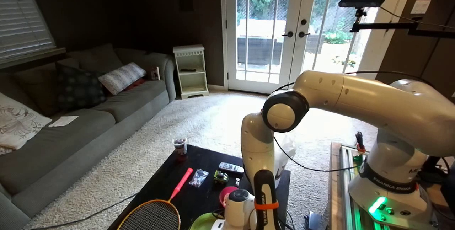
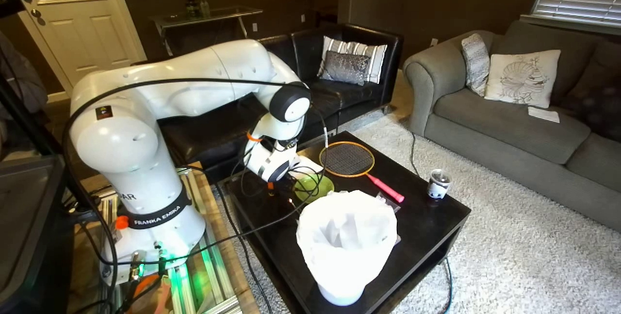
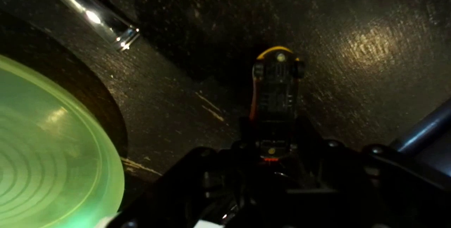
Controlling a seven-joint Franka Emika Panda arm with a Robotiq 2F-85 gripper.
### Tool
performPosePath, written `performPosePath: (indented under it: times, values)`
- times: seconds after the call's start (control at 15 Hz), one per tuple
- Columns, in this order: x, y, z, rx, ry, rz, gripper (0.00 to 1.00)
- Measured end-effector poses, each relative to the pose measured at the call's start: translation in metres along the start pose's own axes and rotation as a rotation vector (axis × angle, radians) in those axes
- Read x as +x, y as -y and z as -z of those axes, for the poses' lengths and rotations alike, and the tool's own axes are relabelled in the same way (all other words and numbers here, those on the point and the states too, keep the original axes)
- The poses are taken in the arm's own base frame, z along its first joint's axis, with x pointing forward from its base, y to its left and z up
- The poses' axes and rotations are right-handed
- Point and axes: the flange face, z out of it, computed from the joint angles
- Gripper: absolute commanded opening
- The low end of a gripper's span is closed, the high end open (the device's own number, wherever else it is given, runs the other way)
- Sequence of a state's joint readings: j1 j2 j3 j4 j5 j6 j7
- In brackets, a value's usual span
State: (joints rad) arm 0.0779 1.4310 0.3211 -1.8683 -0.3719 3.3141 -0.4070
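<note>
In the wrist view my gripper [image 3: 276, 129] is shut on a small toy car [image 3: 275, 90]. The car's dark underside faces the camera, with a yellow end and reddish-orange side. Its far end sticks out past the fingertips, above the dark table [image 3: 169, 108]. A translucent green bowl [image 3: 53, 143] stands to the left, apart from the gripper; it also shows in both exterior views [image 1: 203, 222] [image 2: 318, 188]. A small orange spot below the wrist in an exterior view [image 2: 270, 188] appears to be the car. The fingers are too dark to make out there.
A shiny silver rod [image 3: 102, 16] lies beyond the bowl. On the table are a badminton racket [image 2: 347, 158], a white-lined bin [image 2: 347, 251], a cup [image 2: 439, 184], a pink bowl [image 1: 227, 194], a remote [image 1: 231, 167] and a green toy [image 1: 220, 176]. Cables hang round the arm.
</note>
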Motion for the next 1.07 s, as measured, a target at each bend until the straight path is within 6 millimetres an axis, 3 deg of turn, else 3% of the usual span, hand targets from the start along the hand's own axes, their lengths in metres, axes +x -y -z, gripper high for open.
performPosePath:
  times: [0.67,0.93,1.0,1.07]
  values:
    - [-0.029,0.018,0.013,0.018,-0.238,0.1,0.09]
    - [-0.043,0.028,0.043,0.057,-0.417,0.179,0.09]
    - [-0.049,0.028,0.048,0.066,-0.452,0.192,0.34]
    - [-0.055,0.028,0.052,0.076,-0.473,0.2,0.34]
